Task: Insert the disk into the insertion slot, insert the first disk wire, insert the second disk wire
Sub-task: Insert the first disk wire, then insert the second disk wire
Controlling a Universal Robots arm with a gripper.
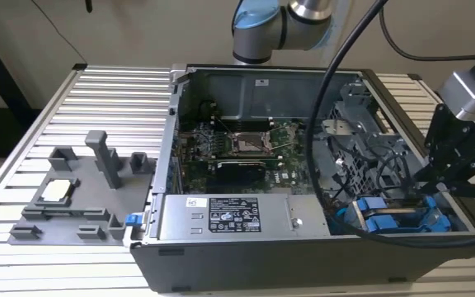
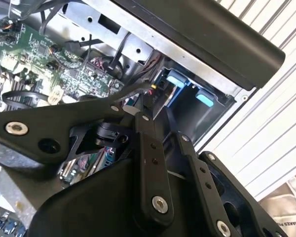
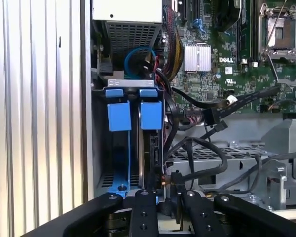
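A ribbed metal desk (image 1: 106,93) stands before a pale wall. On it lies one open computer case (image 1: 246,266), toward the exterior view's right edge. One grey plastic tray (image 1: 64,185) sits near the exterior view's left edge. One robot arm (image 1: 279,25) rises behind the case.

Inside the case I count one green circuit board (image 1: 237,148) and one silver power box (image 1: 180,219). The box carries two labels, a small white one and a larger black one. Two blue tabs sit side by side in the case's front corner.

In the first wrist view, the disk (image 3: 152,116) is the tabbed one nearer the circuit board. It sits in the insertion slot (image 3: 129,83), standing on its thin edge. Its long axis runs from its blue tab toward the gripper (image 3: 167,197). The other blue-tabbed bay just beside it is empty. Black cables (image 3: 190,100) trail from the board side toward the slot. Whether the jaws are closed on anything I cannot tell.
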